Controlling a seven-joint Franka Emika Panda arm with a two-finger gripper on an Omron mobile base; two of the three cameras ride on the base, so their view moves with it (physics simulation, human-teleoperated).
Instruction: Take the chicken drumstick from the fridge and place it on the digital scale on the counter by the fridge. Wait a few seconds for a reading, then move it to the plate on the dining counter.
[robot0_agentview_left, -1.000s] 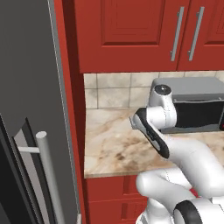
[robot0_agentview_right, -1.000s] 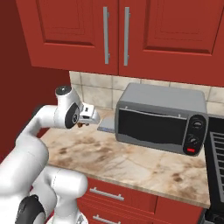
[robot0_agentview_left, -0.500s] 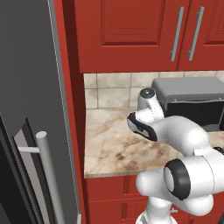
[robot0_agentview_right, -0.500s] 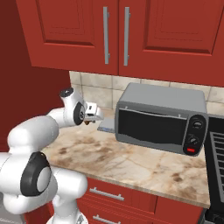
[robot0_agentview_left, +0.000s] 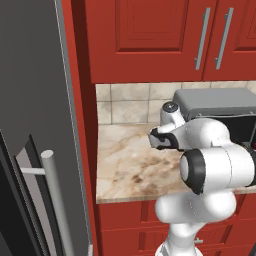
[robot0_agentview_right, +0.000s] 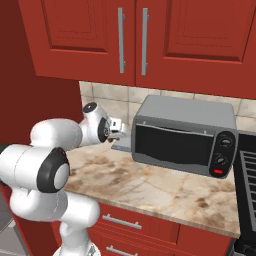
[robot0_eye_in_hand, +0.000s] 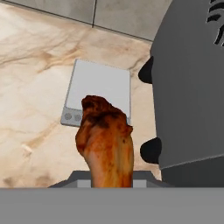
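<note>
The brown roasted chicken drumstick rises from the bottom of the hand view, with my gripper shut on its lower end. It hangs above the near edge of the flat grey digital scale, which lies on the marbled counter beside the microwave. In the right base view the scale shows as a thin slab just below the hand. The dark grey fridge stands at the left with its silver bar handle. The plate and the dining counter are out of view.
A boxy grey microwave stands right next to the scale, close to the hand's right side. Red wall cabinets hang above. Beige wall tiles back the counter. A stove edge shows at far right.
The hand has carried the drumstick a little rightward toward the microwave and over the scale. The arm's elbow has risen higher. The grip is unchanged.
</note>
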